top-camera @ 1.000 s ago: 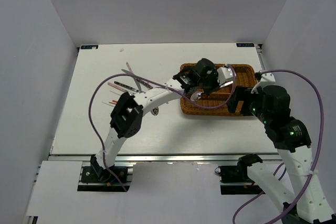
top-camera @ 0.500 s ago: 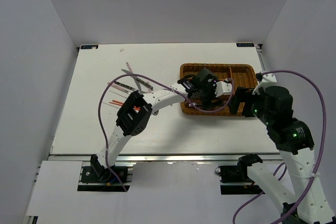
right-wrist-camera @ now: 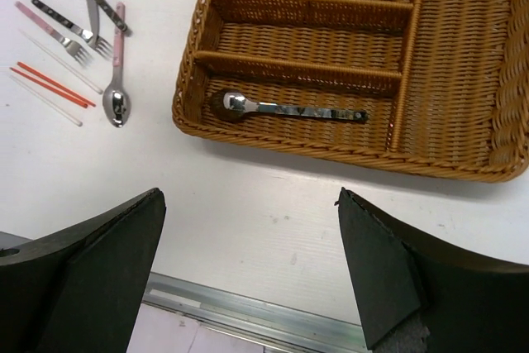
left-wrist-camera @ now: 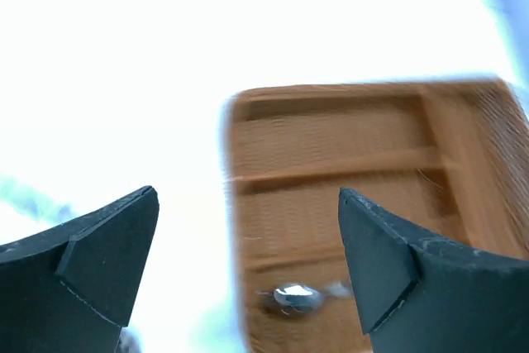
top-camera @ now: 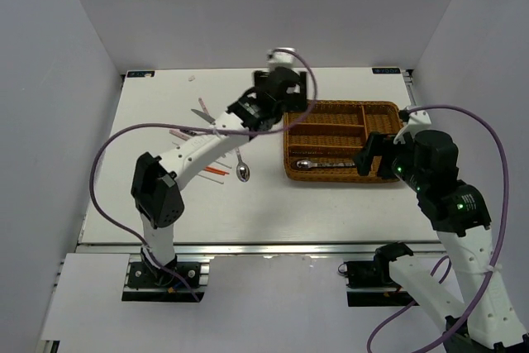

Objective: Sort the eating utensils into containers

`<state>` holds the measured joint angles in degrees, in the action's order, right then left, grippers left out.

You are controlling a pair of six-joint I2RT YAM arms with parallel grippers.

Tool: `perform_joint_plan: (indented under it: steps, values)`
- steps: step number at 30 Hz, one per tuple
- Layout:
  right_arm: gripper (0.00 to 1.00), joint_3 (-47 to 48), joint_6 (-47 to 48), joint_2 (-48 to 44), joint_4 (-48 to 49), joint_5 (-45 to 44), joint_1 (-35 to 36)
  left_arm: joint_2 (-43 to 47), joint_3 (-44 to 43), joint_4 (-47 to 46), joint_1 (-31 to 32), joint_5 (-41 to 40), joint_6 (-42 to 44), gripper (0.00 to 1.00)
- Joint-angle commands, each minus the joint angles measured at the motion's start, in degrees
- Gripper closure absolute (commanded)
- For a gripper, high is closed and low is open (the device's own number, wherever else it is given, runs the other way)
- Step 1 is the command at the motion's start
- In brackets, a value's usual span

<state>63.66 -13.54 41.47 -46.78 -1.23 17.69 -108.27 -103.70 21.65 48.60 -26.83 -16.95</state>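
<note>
Top view: the left gripper (top-camera: 285,84) hangs over the white surface (top-camera: 189,215) by the far left corner of a rectangular brown woven wicker tray (top-camera: 331,177). A small metal spoon (top-camera: 326,164) lies in the tray's nearest long compartment. The right gripper (top-camera: 369,155) is above the tray's near right part.

Left wrist view (blurred): left gripper (left-wrist-camera: 246,204) spread wide, empty.

Right wrist view: right gripper (right-wrist-camera: 252,196) released, empty. A pink-handled metal spoon (right-wrist-camera: 116,97) and thin red chopsticks (right-wrist-camera: 51,84) lie loose left of the tray.

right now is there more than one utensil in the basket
No, only a single spoon lies in the basket, in one long section.
</note>
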Motion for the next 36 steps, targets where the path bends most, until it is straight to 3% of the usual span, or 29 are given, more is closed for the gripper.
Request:
perform_joint_plan:
  steps: [1,4,6,9,11,15,21,27,33,36]
  values:
    - [0.11,0.0,-1.2,0.6,4.3,3.1,0.1,-1.0,5.4,22.4,-7.9,-14.7,-28.4,0.02]
    - [0.11,-1.1,-1.9,0.7,5.5,5.0,0.1,2.6,17.8,15.8,-12.4,-9.5,-30.5,0.08]
    - [0.11,-1.7,-1.9,0.6,5.8,5.5,0.1,3.7,21.9,9.9,-15.5,-4.5,-29.8,0.18]
    - [0.11,-2.7,-1.9,0.5,6.0,5.0,0.1,1.9,22.8,9.9,-16.3,-2.7,-29.1,0.20]
    - [0.11,-3.4,-1.8,0.4,6.3,5.1,0.1,0.3,23.6,7.8,-16.5,-0.7,-28.4,0.31]
    - [0.11,-4.5,-1.7,0.5,6.9,5.3,0.1,-0.6,25.3,5.9,-16.5,1.6,-28.7,0.40]
    - [0.11,-6.2,-1.4,1.2,8.1,5.5,0.1,-0.4,28.9,2.6,-16.5,3.0,-30.2,0.41]
    - [0.11,-6.4,-1.2,1.4,8.6,6.0,0.1,-4.9,29.3,0.6,-16.5,4.2,-30.0,0.50]
    - [0.11,-6.4,-1.2,1.5,8.8,5.9,0.1,-10.0,27.9,-0.6,-16.5,7.3,-29.5,0.67]
    - [0.11,-6.0,-1.1,1.6,8.8,5.7,0.1,-10.0,28.3,-1.9,-15.9,9.7,-28.4,0.95]
